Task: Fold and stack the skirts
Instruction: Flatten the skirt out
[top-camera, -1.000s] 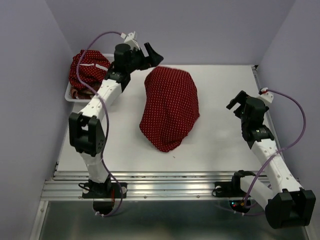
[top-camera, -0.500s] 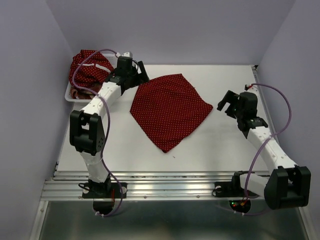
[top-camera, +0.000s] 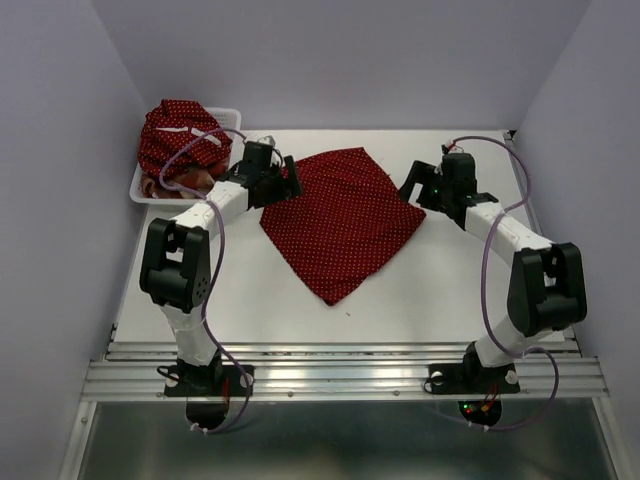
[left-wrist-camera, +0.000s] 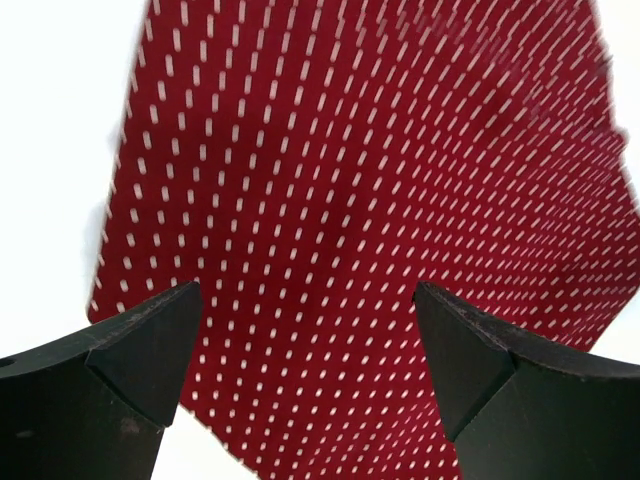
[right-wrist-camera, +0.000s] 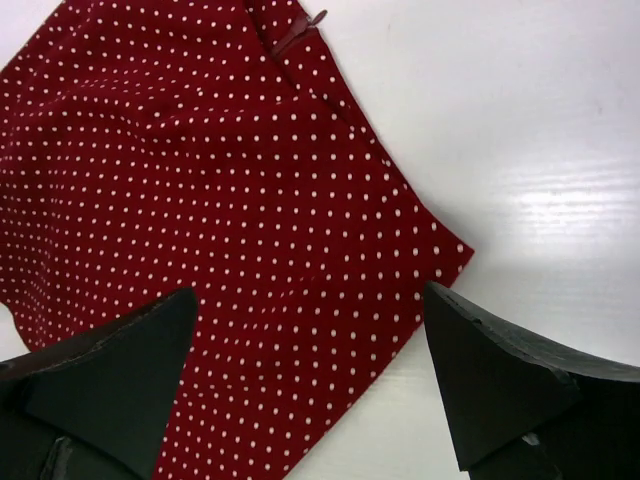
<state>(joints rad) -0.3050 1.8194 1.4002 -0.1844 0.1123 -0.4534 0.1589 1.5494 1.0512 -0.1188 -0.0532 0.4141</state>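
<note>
**Dotted skirt flat on the tabletop, an open end effector at each side**

A dark red spread skirt (top-camera: 340, 220) with small white dots lies flat in the middle of the white tabletop (top-camera: 450, 290); its outline is a rough diamond, long axis running from the far edge towards the near edge, one sharp corner pointing at the arm bases; the wide corners point left and right; the cloth looks thin and soft, with shallow ripples.

The left arm (top-camera: 215, 205) bends at the elbow and slants far and rightward; the left end effector (top-camera: 290, 180) sits at the skirt's far-left edge, its two dark wedge-shaped fingers spread apart over the dotted cloth, holding nothing.

The right arm (top-camera: 505, 228) folds back from its elbow towards the far left; the right end effector (top-camera: 412, 185) is at the skirt's right corner, fingers likewise parted and gripping nothing; its wrist view shows that corner and a small zip pull (right-wrist-camera: 305, 25) at the hem.

A second heaped skirt (top-camera: 178, 135), same dotted red, bulges from a white basket (top-camera: 135, 186) at the far left.
</note>
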